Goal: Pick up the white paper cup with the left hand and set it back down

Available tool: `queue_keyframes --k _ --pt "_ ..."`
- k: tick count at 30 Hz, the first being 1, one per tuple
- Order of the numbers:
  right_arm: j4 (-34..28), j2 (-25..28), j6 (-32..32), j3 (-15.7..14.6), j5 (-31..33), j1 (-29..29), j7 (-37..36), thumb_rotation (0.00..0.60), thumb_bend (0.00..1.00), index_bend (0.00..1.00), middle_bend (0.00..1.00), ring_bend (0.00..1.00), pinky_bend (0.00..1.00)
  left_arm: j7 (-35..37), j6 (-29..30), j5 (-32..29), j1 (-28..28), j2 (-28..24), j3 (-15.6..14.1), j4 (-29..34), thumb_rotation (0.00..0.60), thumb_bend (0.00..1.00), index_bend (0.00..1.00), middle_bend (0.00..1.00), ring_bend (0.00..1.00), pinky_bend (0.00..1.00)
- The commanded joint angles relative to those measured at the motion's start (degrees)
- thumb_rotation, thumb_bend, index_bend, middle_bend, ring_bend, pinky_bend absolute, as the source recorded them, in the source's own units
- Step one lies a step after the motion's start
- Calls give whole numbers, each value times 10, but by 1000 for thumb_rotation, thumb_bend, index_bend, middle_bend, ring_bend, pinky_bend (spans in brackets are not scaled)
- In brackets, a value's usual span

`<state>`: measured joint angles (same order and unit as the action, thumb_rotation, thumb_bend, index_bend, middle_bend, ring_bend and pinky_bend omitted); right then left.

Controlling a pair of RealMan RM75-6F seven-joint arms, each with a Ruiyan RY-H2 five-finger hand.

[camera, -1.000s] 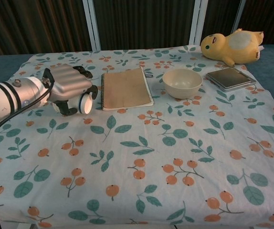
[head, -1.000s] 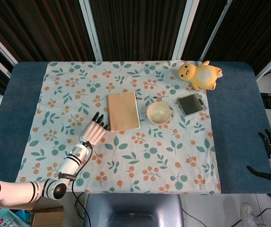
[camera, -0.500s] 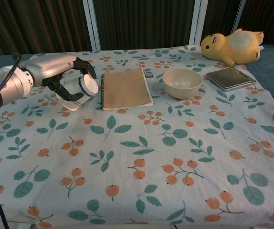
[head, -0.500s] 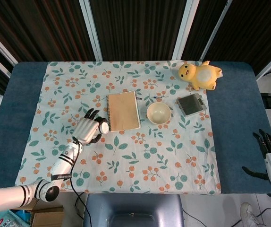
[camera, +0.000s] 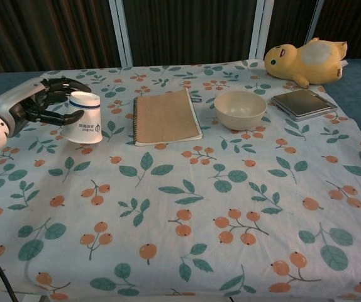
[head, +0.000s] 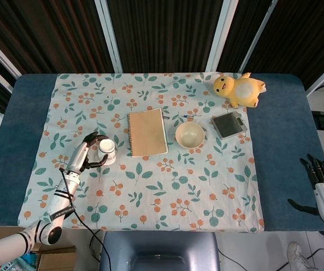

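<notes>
The left hand point(camera: 33, 106) grips the paper cup point(camera: 82, 117) at the tablecloth point(camera: 231, 207), seemingly mid set-down; next, letting go cleanly.

A blue table point(head: 283, 147) (padded-looking) carries a floral tablecloth point(head: 167, 186).

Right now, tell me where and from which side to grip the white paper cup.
Grip the white paper cup around its side wall, from its left, as the left hand does. It stands upside down, narrow base up, and the notebook lies to its right.
</notes>
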<state>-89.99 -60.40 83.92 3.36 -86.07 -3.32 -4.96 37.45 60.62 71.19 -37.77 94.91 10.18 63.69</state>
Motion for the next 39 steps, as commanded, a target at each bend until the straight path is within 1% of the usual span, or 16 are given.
queue_keyframes --k 1,5,7,9,10,12,13,15,21,25,28,31,32,34,36,39 --pt "0 1 0 1 2 0 -1 565 86 0 0 0 0 28 -13 14 12 18 3 -29 600 400 360 409 76 46" --pt "0 2 0 2 7 1 -1 565 86 0 0 0 0 41 -16 26 14 28 1 -51 600 401 359 407 75 46" --pt "0 1 -1 1 6 1 -1 566 87 0 0 0 0 46 -22 30 10 29 3 -55 600 402 334 384 72 46" --pt "0 1 -2 0 6 0 1 566 86 0 0 0 0 57 -26 37 10 27 2 -55 600 401 254 318 67 45" --pt "0 0 -2 0 5 0 1 566 86 0 0 0 0 63 -27 40 11 25 2 -54 600 398 186 265 61 45" --pt "0 0 -2 0 5 0 2 565 86 0 0 0 0 73 -22 49 17 20 -3 -52 600 389 82 187 44 45" --pt "1 0 -2 0 5 0 3 565 86 0 0 0 0 76 -19 52 19 18 -3 -50 600 385 43 157 35 47" --pt "1 0 -3 0 6 0 3 566 86 0 0 0 0 81 -15 57 21 13 -3 -48 600 382 10 133 24 51" --pt "1 1 -8 0 12 -1 5 565 87 0 0 0 0 88 2 72 32 -9 -4 -23 600 381 0 114 1 58" --pt "1 1 -2 1 10 1 4 565 86 0 0 0 0 69 36 95 39 -43 -3 17 600 375 0 81 0 56" --pt "5 1 7 3 10 4 5 565 86 0 0 0 0 -4 90 130 67 -100 -25 79 600 364 2 24 0 48" --pt "20 -6 17 6 15 9 3 565 87 0 0 0 0 -177 134 152 107 -185 -57 162 600 363 31 0 0 10" --pt "29 -11 19 7 17 10 1 565 87 0 0 0 0 -269 151 148 126 -216 -68 193 600 361 32 0 0 5" --pt "47 -19 24 7 17 13 -6 565 87 0 0 0 0 -408 189 131 165 -252 -82 243 600 355 11 0 0 0" --pt "61 -27 29 6 16 17 -17 565 87 0 0 0 0 -466 217 121 196 -269 -96 274 600 354 0 0 0 0" --pt "88 -43 39 4 15 25 -45 566 86 0 0 0 0 -482 248 118 240 -282 -122 284 600 354 0 0 0 0"
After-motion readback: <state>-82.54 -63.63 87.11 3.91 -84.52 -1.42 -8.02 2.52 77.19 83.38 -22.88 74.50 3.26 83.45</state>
